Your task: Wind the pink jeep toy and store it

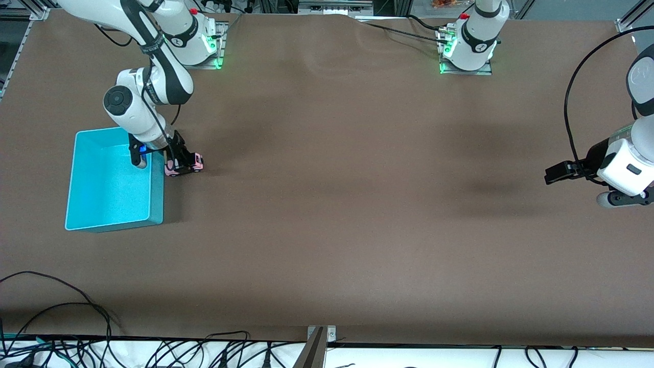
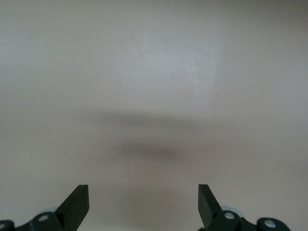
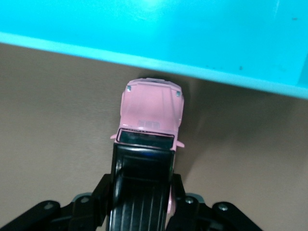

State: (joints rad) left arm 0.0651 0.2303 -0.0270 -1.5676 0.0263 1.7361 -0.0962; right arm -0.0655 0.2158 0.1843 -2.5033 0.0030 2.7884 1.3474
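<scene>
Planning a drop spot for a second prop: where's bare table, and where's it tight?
Bare: the whole stretch of table between the turquoise bin and the waiting left pincer, open over bare mat; also the strip between the bin and the front camera. Crowded: beside the bin's wall, where the right pincer is shut on the pink jeep toy.

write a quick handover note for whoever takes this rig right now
Right gripper: jaws shut on the jeep, down at the table.
Left gripper: jaws open, holding nothing, waiting over bare table at the left arm's end.
Jeep: on the table beside the bin, hood toward the bin's wall.
Done: jeep gripped.
Left: winding (can't tell if done), then lift the jeep into the bin.
</scene>
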